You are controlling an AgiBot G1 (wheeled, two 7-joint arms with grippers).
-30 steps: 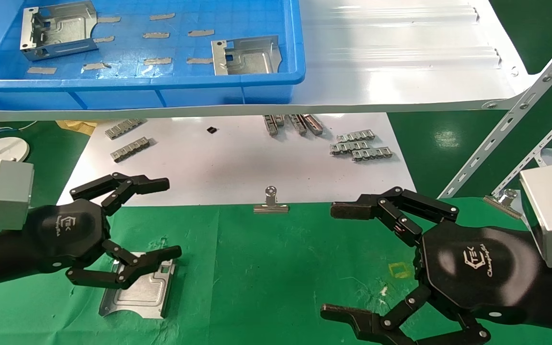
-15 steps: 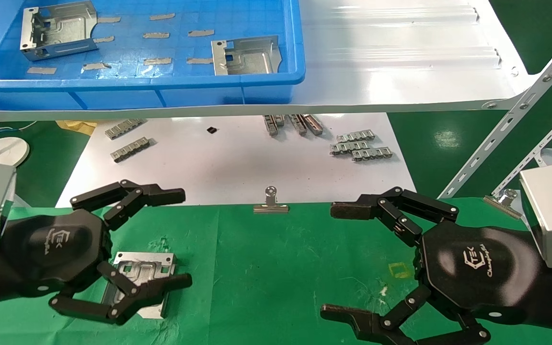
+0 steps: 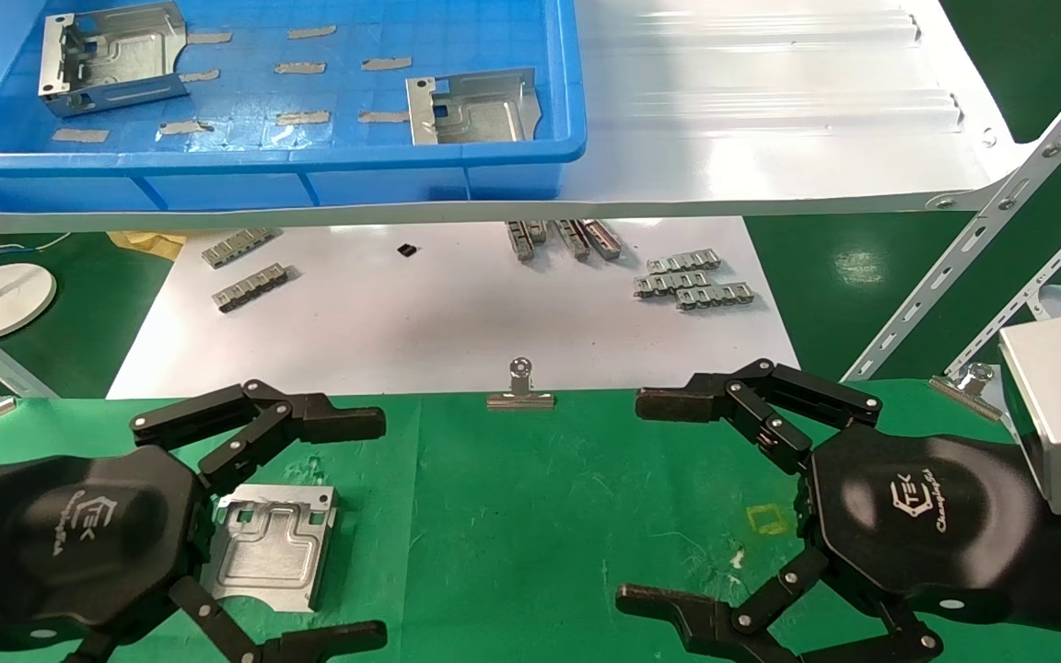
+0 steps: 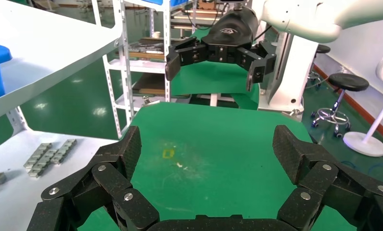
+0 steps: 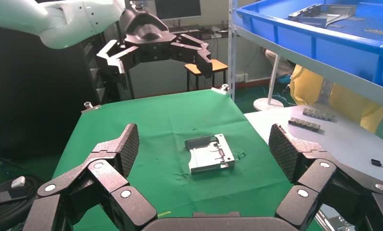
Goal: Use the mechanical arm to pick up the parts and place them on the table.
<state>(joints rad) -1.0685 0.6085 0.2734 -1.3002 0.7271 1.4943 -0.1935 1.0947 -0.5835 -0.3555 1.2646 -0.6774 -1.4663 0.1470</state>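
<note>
A silver bracket part (image 3: 273, 548) lies flat on the green-cloth table (image 3: 540, 497), free of any grip; it also shows in the right wrist view (image 5: 211, 154). My left gripper (image 3: 369, 528) is open and empty, its fingers spread either side of the part and above it; the left wrist view (image 4: 208, 149) shows only cloth between them. My right gripper (image 3: 641, 502) is open and empty over the table's right half. Two more parts (image 3: 111, 57) (image 3: 475, 106) lie in the blue bin (image 3: 263, 161) on the shelf.
The glossy white shelf (image 3: 770, 110) overhangs the back. Below it a white sheet (image 3: 457, 313) bears small comb-like strips (image 3: 692, 281). A binder clip (image 3: 519, 391) sits on the cloth's far edge. Slotted metal struts (image 3: 982, 221) stand at the right.
My left gripper has moved up and toward the near side, uncovering the part, which stays flat on the cloth. The right arm has not moved.
</note>
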